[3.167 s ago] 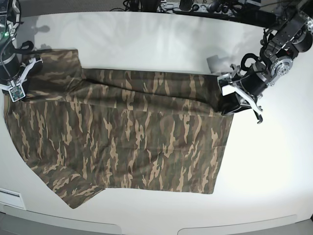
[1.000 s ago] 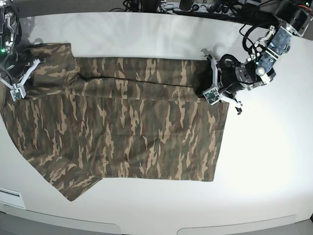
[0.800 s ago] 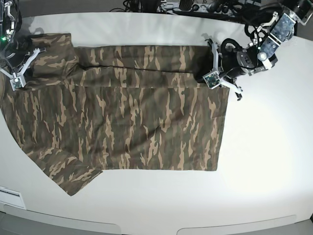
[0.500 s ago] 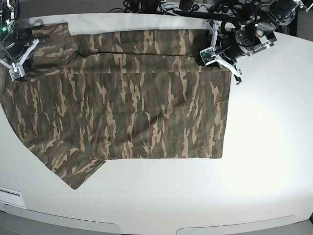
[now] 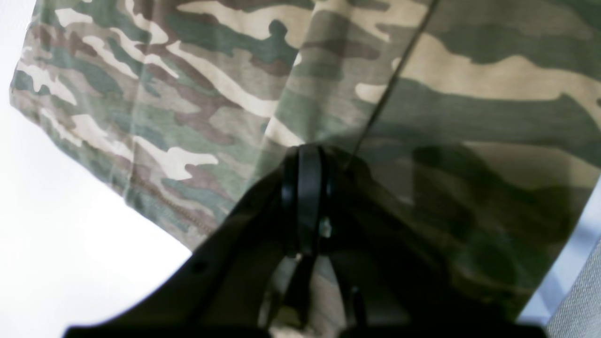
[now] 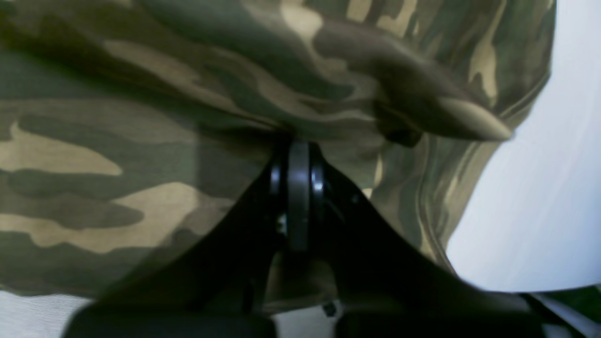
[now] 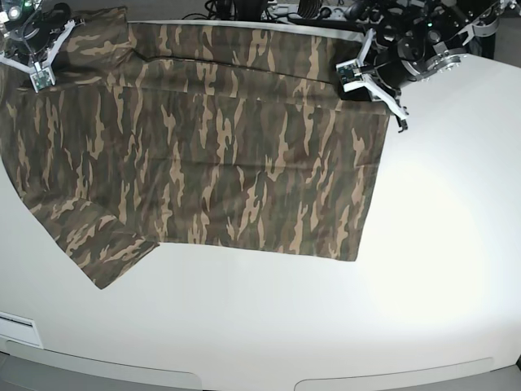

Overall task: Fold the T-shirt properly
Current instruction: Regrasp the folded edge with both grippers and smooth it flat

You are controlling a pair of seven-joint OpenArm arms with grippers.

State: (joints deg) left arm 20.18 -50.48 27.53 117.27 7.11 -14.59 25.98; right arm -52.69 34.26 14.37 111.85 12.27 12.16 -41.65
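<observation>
The camouflage T-shirt (image 7: pixel 212 155) lies spread across the back half of the white table (image 7: pixel 440 244), one sleeve pointing to the front left. At the shirt's far right corner, my left gripper (image 7: pixel 352 85) is shut on the fabric. In the left wrist view the closed jaws of that gripper (image 5: pixel 305 157) pinch the T-shirt (image 5: pixel 211 84) near its hem. My right gripper (image 7: pixel 47 50) is shut on the far left corner by the other sleeve. In the right wrist view, bunched T-shirt cloth (image 6: pixel 141 117) sits pinched in that gripper (image 6: pixel 298 151).
Dark cables and equipment (image 7: pixel 309 10) line the table's back edge, just behind both grippers. Bare white tabletop stretches to the right and in front of the shirt. A small white block (image 7: pixel 16 330) sits at the front left corner.
Both grippers have pulled the shirt's far edge toward the back of the table. The whole garment slid away with them and still has its far fold.
</observation>
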